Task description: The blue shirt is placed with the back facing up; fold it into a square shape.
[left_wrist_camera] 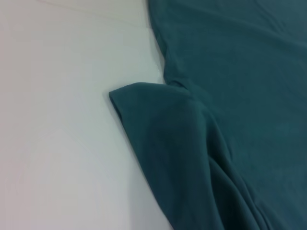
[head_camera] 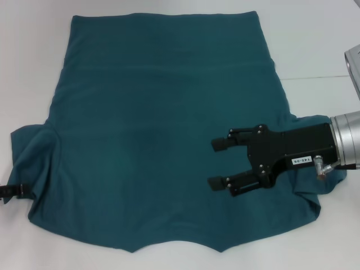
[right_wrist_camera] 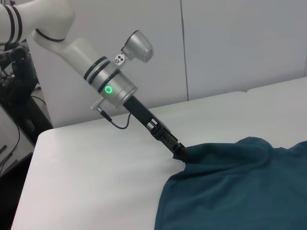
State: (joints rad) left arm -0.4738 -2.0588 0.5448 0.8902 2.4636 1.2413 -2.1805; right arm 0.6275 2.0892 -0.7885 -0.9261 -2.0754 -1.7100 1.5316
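Note:
The blue shirt (head_camera: pixel 157 129) lies spread on the white table (head_camera: pixel 315 45), plain side up, hem at the far edge. My right gripper (head_camera: pixel 217 163) is open above the shirt's right part, fingers pointing toward its middle, its wrist over the right sleeve. My left gripper (head_camera: pixel 7 192) shows only as a black tip at the left sleeve. From the right wrist view, the left gripper (right_wrist_camera: pixel 180 154) is open at the edge of the shirt (right_wrist_camera: pixel 240 191) and that sleeve is bunched up. In the left wrist view the sleeve (left_wrist_camera: pixel 158 124) folds over beside bare table (left_wrist_camera: pixel 57 120).
A seam in the table top (head_camera: pixel 320 77) runs to the right of the shirt. A grey arm part (head_camera: pixel 353 67) sits at the right edge. Beyond the table's left end stand a wall and a dark stand with cables (right_wrist_camera: pixel 14 110).

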